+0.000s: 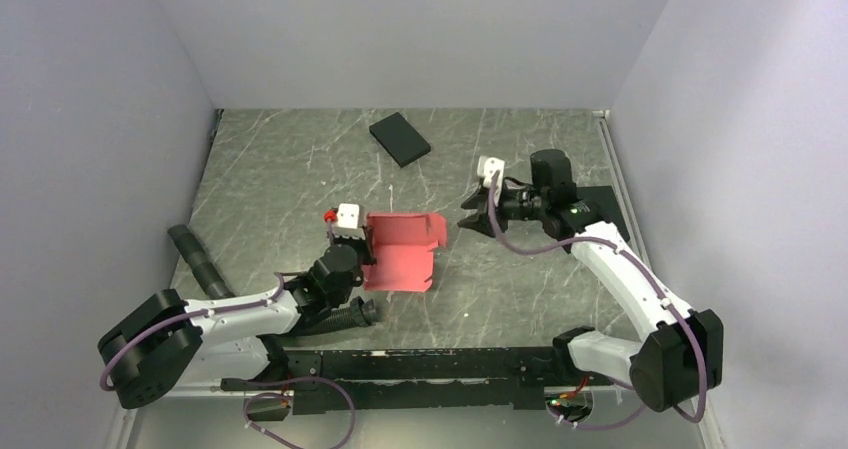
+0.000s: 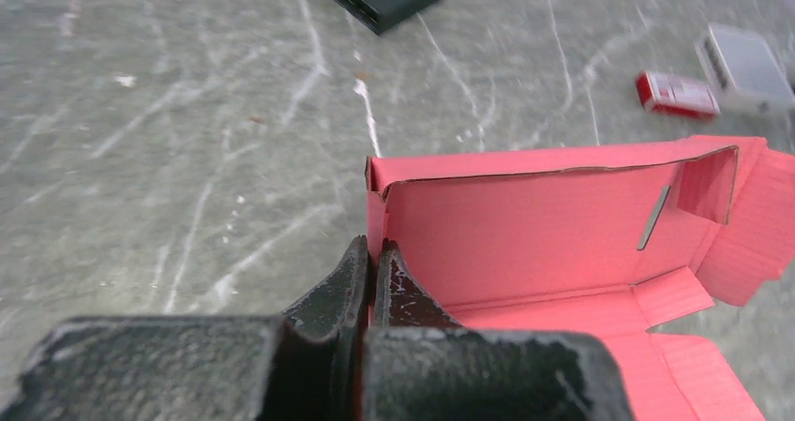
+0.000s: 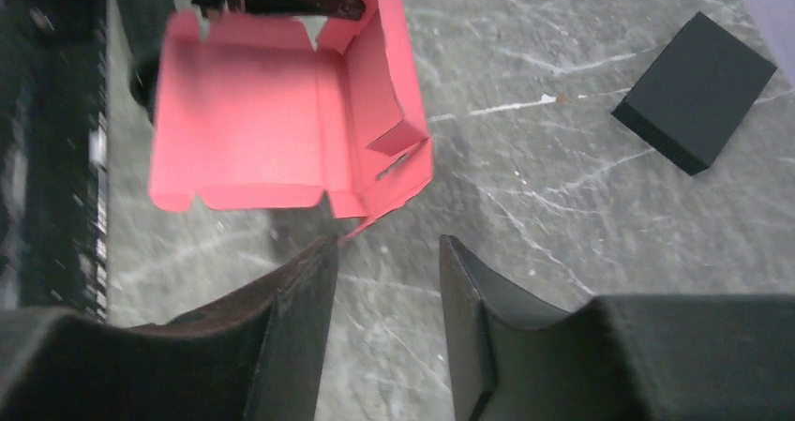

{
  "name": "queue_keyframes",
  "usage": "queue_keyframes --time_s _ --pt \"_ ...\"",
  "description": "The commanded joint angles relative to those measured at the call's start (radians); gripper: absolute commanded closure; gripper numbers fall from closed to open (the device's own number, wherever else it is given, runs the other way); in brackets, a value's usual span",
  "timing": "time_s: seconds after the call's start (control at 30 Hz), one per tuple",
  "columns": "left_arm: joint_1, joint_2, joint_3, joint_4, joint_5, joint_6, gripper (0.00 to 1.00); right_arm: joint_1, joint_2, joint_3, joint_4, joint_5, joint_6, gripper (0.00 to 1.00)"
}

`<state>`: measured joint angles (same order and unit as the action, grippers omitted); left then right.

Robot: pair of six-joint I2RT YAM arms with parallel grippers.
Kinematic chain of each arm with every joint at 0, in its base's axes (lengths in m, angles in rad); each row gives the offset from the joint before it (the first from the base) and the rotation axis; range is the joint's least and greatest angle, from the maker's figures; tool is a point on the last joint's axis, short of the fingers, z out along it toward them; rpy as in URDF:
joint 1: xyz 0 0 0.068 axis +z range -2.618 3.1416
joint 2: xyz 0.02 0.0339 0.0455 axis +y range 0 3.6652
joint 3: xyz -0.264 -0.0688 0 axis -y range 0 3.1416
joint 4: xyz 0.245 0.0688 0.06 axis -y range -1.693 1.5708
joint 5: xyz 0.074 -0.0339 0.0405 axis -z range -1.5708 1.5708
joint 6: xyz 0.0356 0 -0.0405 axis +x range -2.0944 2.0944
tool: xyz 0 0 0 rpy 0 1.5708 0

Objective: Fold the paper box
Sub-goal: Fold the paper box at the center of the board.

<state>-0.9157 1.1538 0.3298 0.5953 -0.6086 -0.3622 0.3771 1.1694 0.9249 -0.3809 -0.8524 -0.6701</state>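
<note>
Right now my left gripper point(image 2: 373, 257) is pinched tight on the edge of one raised wall of the paper box point(image 1: 402, 252). The box is held half-formed above the middle of the table point(image 1: 290, 169), with its flaps splayed out. My right gripper point(image 3: 384, 252) hangs just off the box's far side with its jaws parted and nothing between them, near the corner but not touching it. The danger, as I judge it, lies in that single pinch. The card is thin, so if my right fingers push a flap too hard, the sheet could swing around my left grip, buckle off its scored lines or tear at the slot. It could also skid on the smooth stone-patterned top. A fingertip catching the standing end wall might knock it flat. I find no writing on the box or on the black box point(image 1: 400, 139) further back. The small red-and-white carton point(image 2: 677, 93) carries print, but it is too blurred for me to read.
</note>
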Motion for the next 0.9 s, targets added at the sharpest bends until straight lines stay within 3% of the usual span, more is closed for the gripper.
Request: queue_keyframes --time_s 0.0,0.17,0.23,0.3,0.43,0.63,0.87 --pt "0.003 -0.049 0.018 0.099 -0.255 -0.044 1.00 -0.074 0.001 -0.009 0.214 -0.182 0.425 0.58" --pt "0.004 -0.043 -0.019 0.331 -0.298 -0.021 1.00 -0.135 0.049 -0.182 0.670 -0.131 1.019 0.72" --pt "0.006 -0.026 -0.033 0.434 -0.305 -0.011 1.00 -0.137 0.075 -0.247 0.856 -0.145 1.203 0.71" --pt "0.007 -0.004 -0.039 0.545 -0.309 -0.003 1.00 -0.134 0.110 -0.290 1.023 -0.166 1.343 0.64" --pt "0.008 0.045 -0.011 0.667 -0.291 0.008 1.00 -0.129 0.167 -0.331 1.251 -0.152 1.529 0.57" --pt "0.008 0.100 0.035 0.722 -0.238 -0.049 1.00 -0.121 0.206 -0.341 1.453 -0.109 1.744 0.51" --pt "0.008 0.158 0.064 0.769 -0.205 -0.131 1.00 -0.105 0.257 -0.351 1.567 -0.084 1.912 0.47"
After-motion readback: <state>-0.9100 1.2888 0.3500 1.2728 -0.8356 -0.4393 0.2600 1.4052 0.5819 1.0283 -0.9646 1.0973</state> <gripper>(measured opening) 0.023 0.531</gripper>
